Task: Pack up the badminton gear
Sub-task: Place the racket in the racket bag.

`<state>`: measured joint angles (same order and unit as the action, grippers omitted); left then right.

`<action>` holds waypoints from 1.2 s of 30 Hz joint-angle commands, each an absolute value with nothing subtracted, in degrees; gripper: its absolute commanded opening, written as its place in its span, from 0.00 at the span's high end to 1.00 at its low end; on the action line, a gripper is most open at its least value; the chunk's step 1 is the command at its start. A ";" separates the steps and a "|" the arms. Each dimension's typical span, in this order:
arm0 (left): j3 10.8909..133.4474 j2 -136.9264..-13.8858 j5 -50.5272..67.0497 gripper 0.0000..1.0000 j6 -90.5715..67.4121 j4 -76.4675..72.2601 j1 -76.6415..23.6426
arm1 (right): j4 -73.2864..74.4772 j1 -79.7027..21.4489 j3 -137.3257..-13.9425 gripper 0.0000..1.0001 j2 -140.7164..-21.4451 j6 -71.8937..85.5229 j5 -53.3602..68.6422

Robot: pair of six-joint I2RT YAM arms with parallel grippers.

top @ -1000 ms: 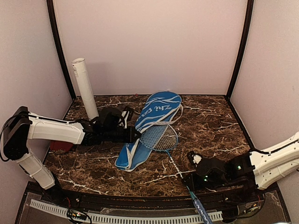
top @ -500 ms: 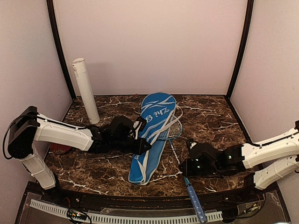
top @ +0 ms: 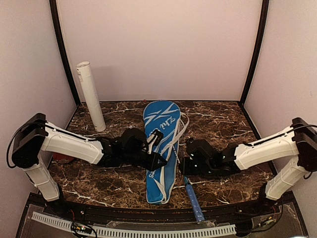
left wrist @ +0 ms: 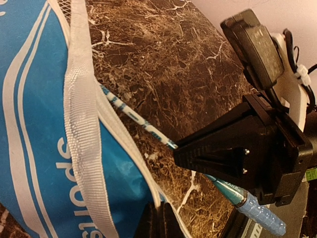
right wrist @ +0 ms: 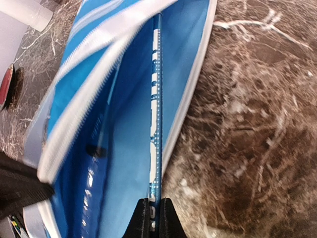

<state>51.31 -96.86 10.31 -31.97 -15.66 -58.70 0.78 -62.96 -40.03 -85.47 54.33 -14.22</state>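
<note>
Where the table [top: 223, 129] meets its near edge, the racket [top: 194, 203] pokes its blue handle out of the cover [top: 161, 129], and the shaft runs in through the open side. Right fingers [right wrist: 142, 220] are clamped on the shaft just outside the opening. Left fingers [left wrist: 146, 225] are pinched shut on the cover's white-trimmed edge, so the opening gapes. The cover lies lengthwise mid-table, lettering up, racket head still partly in sight by the strap. A red object [top: 62, 155] sits at left, partly behind the left arm. Far back left, the white tube [top: 90, 96] stands tilted.
</note>
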 commanded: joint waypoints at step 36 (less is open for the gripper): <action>48.25 -97.06 0.98 1.00 -39.19 -16.66 -63.55 | -10.28 -55.99 -38.75 0.53 -85.42 44.89 -5.64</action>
